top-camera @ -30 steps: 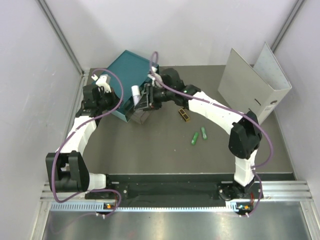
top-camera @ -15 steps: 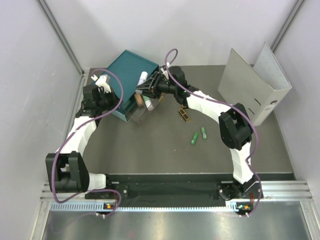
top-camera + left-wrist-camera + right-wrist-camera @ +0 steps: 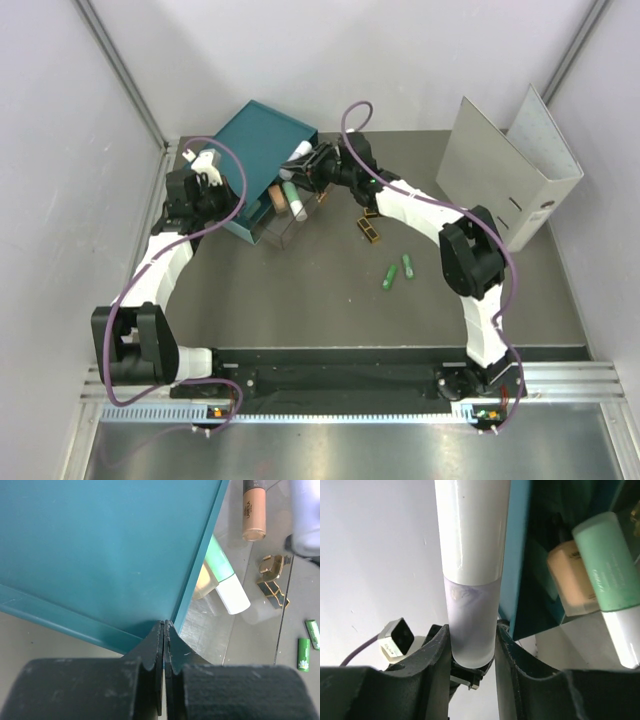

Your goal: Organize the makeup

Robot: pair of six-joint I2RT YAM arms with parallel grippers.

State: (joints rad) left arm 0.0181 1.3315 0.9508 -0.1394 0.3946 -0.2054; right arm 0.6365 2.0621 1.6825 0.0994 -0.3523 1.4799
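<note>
My right gripper (image 3: 312, 163) (image 3: 472, 642) is shut on a white tube (image 3: 300, 150) (image 3: 471, 555) and holds it beside the teal drawer box (image 3: 262, 148) (image 3: 516, 555), above its open clear drawer (image 3: 285, 222). In the drawer lie a peach tube (image 3: 277, 199) (image 3: 254, 507) and a pale green and white tube (image 3: 292, 196) (image 3: 226, 580). A black-and-gold case (image 3: 370, 230) (image 3: 272, 577) and two bright green tubes (image 3: 389, 277) (image 3: 408, 267) lie on the table. My left gripper (image 3: 205, 172) (image 3: 164, 626) is shut, its tips at the box's edge.
A large grey binder (image 3: 505, 170) stands open at the back right. Grey walls close in the table on three sides. The left arm lies along the left wall.
My right gripper has moved the white tube from over the drawer towards the box's far right corner. The tubes in the drawer now show. The left arm has not moved.
</note>
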